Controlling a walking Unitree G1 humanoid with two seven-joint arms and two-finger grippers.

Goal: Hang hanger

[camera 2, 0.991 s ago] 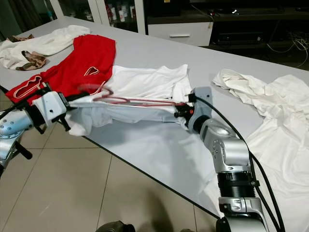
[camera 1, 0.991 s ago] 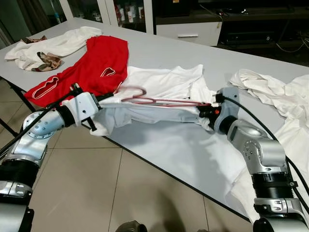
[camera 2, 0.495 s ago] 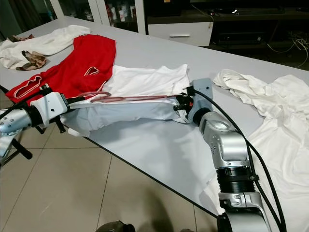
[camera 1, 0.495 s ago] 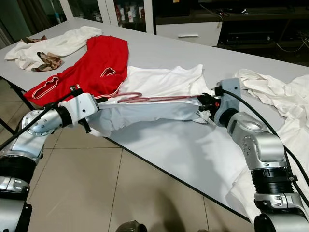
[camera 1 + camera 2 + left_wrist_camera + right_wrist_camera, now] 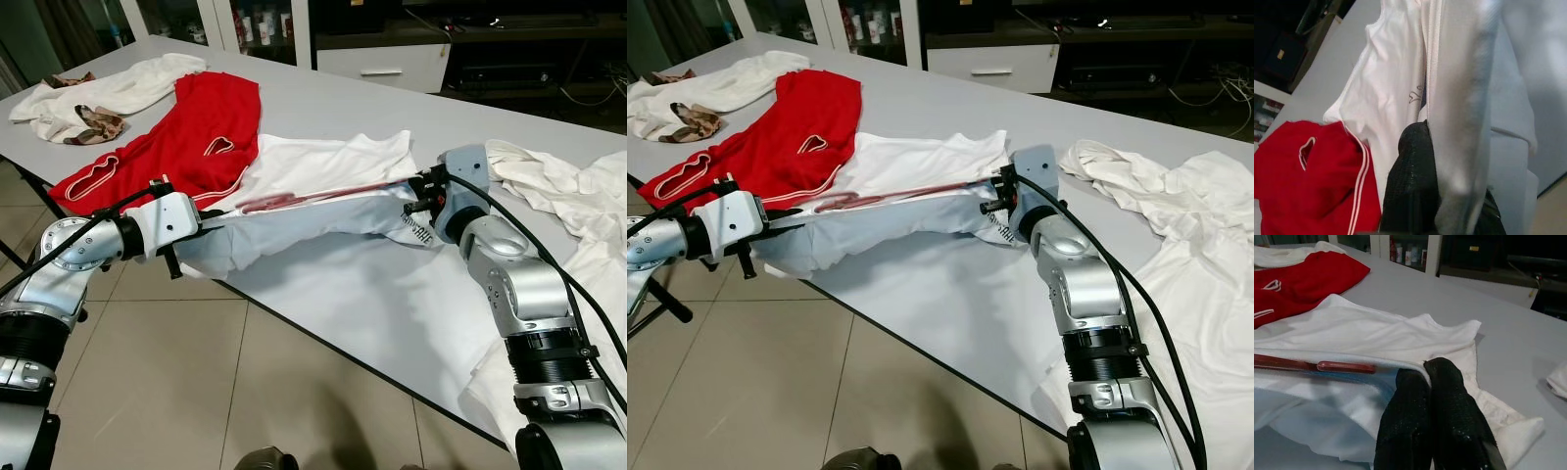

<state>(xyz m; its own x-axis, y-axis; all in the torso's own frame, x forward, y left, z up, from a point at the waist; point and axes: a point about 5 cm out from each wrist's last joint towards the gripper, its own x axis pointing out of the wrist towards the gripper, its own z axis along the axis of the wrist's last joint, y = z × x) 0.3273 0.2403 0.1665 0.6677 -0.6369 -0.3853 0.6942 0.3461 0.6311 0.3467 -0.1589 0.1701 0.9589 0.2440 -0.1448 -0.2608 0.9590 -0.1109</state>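
Grey table (image 5: 353, 294) carries everything. White t-shirt (image 5: 333, 162) is stretched between both grippers, part lifted off the surface. Left gripper (image 5: 201, 217) pinches its near hem, fingers (image 5: 1413, 196) clamped w/ cloth folded over them. Right gripper (image 5: 423, 191) fingers (image 5: 1430, 416) pressed together on the opposite edge of the shirt. Red hanger (image 5: 313, 194) lies along the shirt between the 2 grippers, one end just by the right fingertips. Red garment (image 5: 186, 132) sits beyond the left gripper, touching the shirt; white clothes pile (image 5: 558, 186) beside the right arm.
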